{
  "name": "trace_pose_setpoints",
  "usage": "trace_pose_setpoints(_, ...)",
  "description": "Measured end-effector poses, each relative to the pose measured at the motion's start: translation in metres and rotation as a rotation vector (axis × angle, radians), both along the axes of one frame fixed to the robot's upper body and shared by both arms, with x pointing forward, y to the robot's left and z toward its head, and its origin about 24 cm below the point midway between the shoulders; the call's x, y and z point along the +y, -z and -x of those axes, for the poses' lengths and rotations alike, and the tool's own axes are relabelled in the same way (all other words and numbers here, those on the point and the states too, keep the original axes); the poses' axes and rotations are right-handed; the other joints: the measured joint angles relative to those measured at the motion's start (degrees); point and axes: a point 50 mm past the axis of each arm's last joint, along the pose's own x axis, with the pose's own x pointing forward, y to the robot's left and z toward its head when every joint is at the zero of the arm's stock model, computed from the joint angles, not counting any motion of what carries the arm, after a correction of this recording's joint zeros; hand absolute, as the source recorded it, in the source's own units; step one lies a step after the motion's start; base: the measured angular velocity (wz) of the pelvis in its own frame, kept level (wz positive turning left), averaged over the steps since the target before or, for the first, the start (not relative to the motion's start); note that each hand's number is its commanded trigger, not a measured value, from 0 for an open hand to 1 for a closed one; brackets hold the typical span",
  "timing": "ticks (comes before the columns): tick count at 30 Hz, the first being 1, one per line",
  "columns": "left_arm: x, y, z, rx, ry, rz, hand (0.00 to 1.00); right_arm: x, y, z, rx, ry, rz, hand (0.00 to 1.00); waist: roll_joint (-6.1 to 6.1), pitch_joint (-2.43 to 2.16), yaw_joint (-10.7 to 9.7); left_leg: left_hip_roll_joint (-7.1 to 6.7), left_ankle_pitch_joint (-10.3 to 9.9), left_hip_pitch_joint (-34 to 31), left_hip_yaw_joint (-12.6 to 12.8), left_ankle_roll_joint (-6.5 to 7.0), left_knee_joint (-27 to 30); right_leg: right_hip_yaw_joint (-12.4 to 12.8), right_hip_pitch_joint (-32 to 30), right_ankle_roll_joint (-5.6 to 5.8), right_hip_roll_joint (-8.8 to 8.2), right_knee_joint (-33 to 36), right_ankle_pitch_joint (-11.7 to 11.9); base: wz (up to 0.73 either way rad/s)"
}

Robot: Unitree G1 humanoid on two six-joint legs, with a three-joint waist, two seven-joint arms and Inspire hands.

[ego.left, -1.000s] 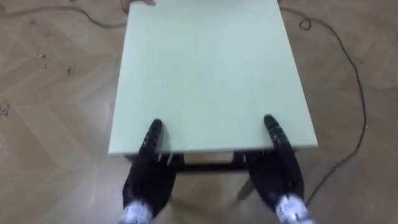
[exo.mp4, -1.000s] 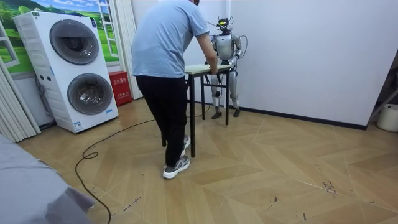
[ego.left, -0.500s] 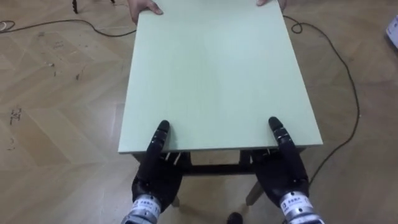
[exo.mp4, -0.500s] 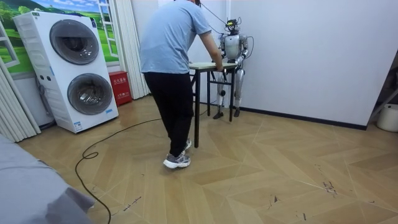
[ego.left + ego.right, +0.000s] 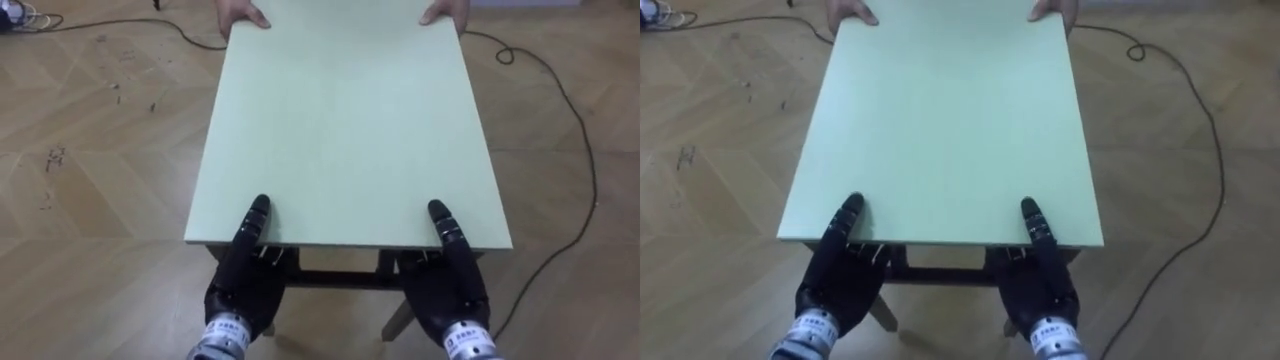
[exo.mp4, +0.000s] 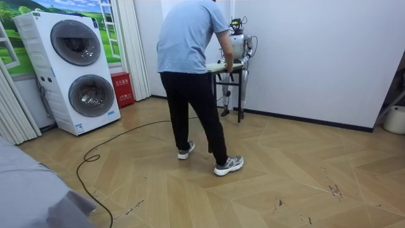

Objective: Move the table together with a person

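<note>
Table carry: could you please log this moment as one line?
table | left hand: near edge | right hand: near edge | person's hands: far edge

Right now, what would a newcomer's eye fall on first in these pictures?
The pale green rectangular table stands in the middle of the eye views; the robot's black left hand and right hand grip its near edge, thumbs on top. A person's hands hold the far edge.

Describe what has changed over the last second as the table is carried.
The person has stepped toward the room view's right, and the table has moved the same way. The left hand and right hand stay clamped on its near edge.
</note>
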Motion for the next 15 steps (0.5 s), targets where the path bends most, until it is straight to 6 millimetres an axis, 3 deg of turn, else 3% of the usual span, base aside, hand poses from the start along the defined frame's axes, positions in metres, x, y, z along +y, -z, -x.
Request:
trace_pose_setpoints(4, -0.0007, 0.0005, 0.0009, 0.003, 0.002, 0.002, 1.0, -0.0015, -0.0005, -0.0008, -0.004, -0.002, 0.009, 1.0, -0.43, 0.05, 0.71, 0.11, -0.09, 0.18, -0.24, -0.19, -0.28, -0.3, 0.92, -0.02, 0.34, -1.25, 0.06, 0.07)
trace_pose_setpoints(15, 0.0015, -0.0029, 0.0008, -0.021, -0.013, 0.006, 1.0, 0.0001, -0.0068, -0.0066, -0.037, -0.026, 0.023, 1.0, -0.69, 0.07, 5.25, 0.05, -0.08, -0.06, -2.03, -0.25, -0.75, -0.26, 2.02, -0.01, 0.55, -2.64, 0.06, 0.11)
